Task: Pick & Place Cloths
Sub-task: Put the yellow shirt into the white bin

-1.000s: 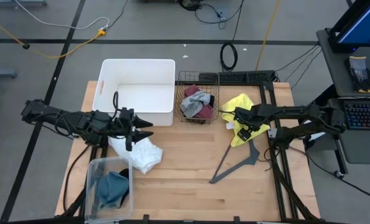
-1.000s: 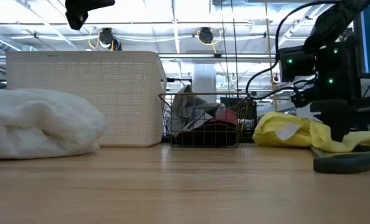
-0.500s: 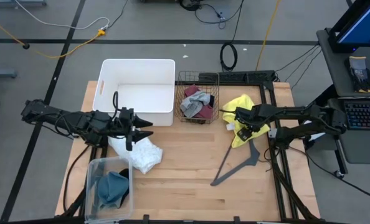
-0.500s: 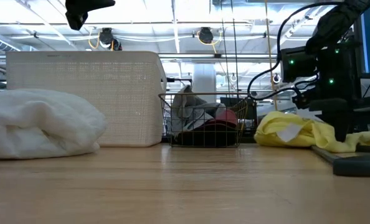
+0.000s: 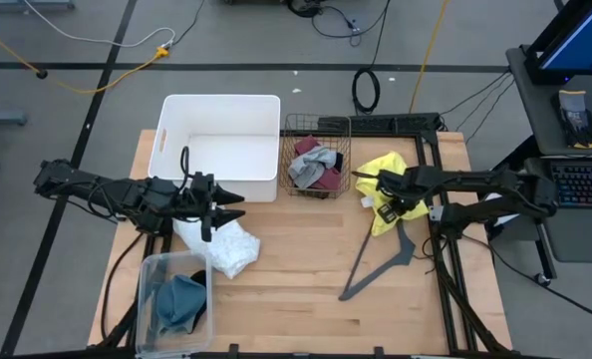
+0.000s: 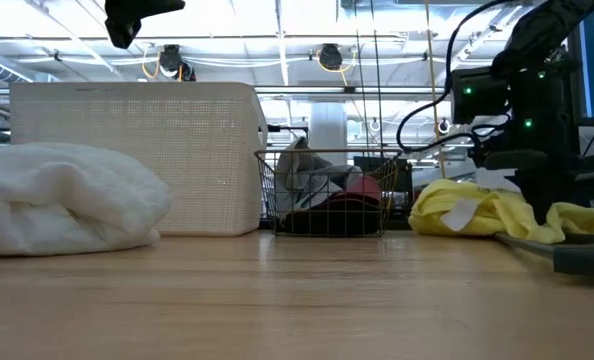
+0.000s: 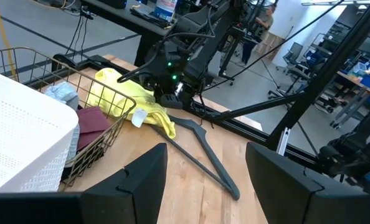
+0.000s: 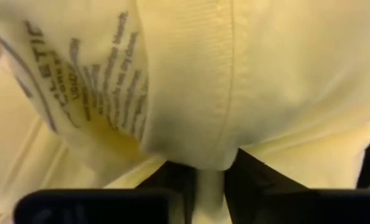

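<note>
On the wooden table (image 5: pixel 296 289), the left gripper (image 5: pixel 238 206) hovers with fingers apart over a white cloth (image 5: pixel 221 244) near the left edge — white bin (image 5: pixel 219 147) and wire basket (image 5: pixel 315 168) along the far edge. Toward the right edge, the right gripper (image 5: pixel 380 205) pinches the yellow cloth (image 5: pixel 394 172) beside a dark hanger (image 5: pixel 378 261) — cables trail across the grey floor (image 5: pixel 77 60) beyond.

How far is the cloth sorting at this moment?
Done: grey and maroon cloths lie in the wire basket, a teal cloth in the clear bin. In hand: the right hand pinches the yellow cloth. Left: the white cloth on the table.
</note>
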Controlling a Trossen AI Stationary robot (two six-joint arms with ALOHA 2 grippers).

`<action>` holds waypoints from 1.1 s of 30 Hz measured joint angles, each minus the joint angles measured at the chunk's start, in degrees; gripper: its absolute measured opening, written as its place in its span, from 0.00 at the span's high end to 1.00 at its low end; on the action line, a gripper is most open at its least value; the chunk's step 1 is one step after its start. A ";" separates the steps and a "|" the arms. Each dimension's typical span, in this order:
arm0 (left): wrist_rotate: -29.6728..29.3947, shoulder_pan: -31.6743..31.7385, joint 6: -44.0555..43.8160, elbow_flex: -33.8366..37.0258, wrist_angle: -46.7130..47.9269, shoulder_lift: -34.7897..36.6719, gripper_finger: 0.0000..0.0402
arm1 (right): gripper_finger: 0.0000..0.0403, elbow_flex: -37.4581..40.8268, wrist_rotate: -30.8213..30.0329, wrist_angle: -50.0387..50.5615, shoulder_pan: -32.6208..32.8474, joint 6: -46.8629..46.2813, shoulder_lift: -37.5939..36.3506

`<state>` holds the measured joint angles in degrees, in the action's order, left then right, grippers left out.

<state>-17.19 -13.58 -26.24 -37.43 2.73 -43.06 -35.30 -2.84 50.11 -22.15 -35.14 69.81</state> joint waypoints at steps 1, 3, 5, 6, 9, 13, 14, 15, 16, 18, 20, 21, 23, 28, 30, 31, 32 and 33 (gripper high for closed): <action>0.00 0.00 0.02 0.00 0.01 0.00 0.44 | 0.88 -0.42 -0.06 0.48 0.00 0.00 -0.72; 0.00 0.00 0.04 0.00 -0.01 -0.01 0.44 | 0.91 -1.14 0.13 1.23 0.00 -0.02 -2.07; 0.00 0.00 0.04 0.00 0.00 0.00 0.44 | 0.93 -2.02 0.44 1.67 0.02 -0.04 -3.86; 0.00 0.00 0.04 0.00 -0.01 -0.01 0.44 | 0.93 -2.49 0.51 1.58 0.02 -0.07 -4.76; 0.00 0.00 0.04 0.00 0.01 -0.01 0.44 | 0.93 -3.42 0.34 2.34 0.02 -0.94 -6.81; 0.02 0.00 0.35 0.00 0.01 0.01 0.44 | 0.93 -4.96 -1.14 4.28 0.02 -1.90 -9.57; 0.02 0.00 0.35 0.00 0.01 0.01 0.44 | 0.93 -5.47 -1.77 4.82 0.02 -2.18 -10.15; 0.02 0.00 0.31 0.00 0.01 0.00 0.44 | 0.93 -5.99 -2.39 5.22 0.02 -2.49 -10.71; 0.02 0.00 0.31 0.00 0.01 0.00 0.44 | 0.93 -6.62 -3.19 5.78 0.02 -2.71 -11.37; 0.02 0.00 0.24 0.00 0.00 0.00 0.44 | 0.93 -8.06 -4.66 6.67 0.02 -2.78 -12.61; 0.02 0.00 0.23 0.00 -0.04 0.01 0.44 | 0.93 -9.91 -6.07 7.36 0.02 -2.82 -13.70; 0.02 0.00 0.22 0.00 -0.25 0.01 0.44 | 0.93 -11.04 -6.81 7.51 0.02 -2.80 -14.19; 0.02 0.00 0.22 0.00 -1.34 0.01 0.44 | 0.93 -13.57 -8.52 7.57 0.02 -2.78 -15.10; -1.34 0.00 0.48 0.00 -5.36 -0.01 0.44 | 0.93 -21.06 -13.17 7.66 0.09 -1.05 -16.22; -2.27 0.00 0.57 0.00 -6.89 -0.01 0.44 | 0.93 -24.49 -15.20 7.67 0.10 0.34 -16.30; -2.71 0.00 0.57 0.00 -7.61 -0.05 0.44 | 0.93 -26.19 -16.03 7.63 0.11 1.27 -16.30; -3.41 0.00 0.59 -0.02 -8.21 -0.06 0.44 | 0.93 -27.91 -17.03 7.47 0.11 2.09 -16.30; -4.24 0.00 0.58 -0.02 -8.69 -0.06 0.44 | 0.93 -29.54 -17.98 6.95 0.11 2.97 -16.31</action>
<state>-21.43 -13.58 -25.66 -37.45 -5.96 -43.11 -64.84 -20.82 57.06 -22.04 -32.16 53.50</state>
